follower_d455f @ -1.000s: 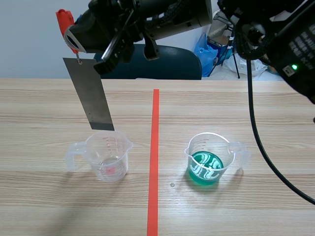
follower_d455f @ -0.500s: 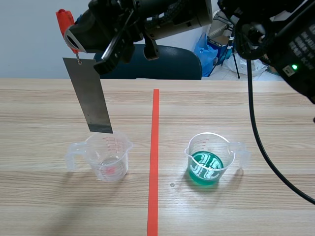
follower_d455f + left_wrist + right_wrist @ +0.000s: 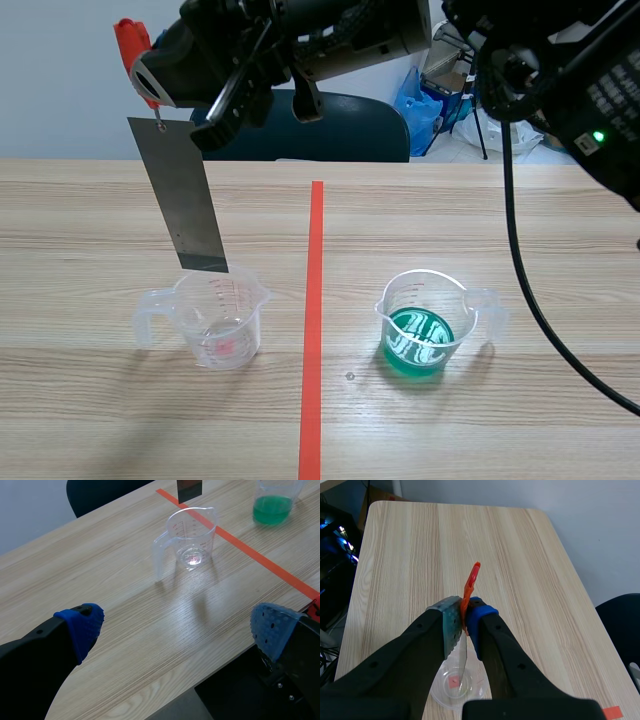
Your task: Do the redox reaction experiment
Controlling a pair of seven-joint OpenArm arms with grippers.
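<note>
Right gripper (image 3: pixel 465 612) pinches red clip (image 3: pixel 130 42); metal strip (image 3: pixel 185 195) hangs over clear cup (image 3: pixel 215 320). Left gripper (image 3: pixel 177 625) wide open, empty.

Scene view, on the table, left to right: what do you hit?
clear measuring cup → orange-red tape line → cup of green liquid. Left out: the metal strip hanging from the orange clip in the right hand; it overlaps the clear cup.
</note>
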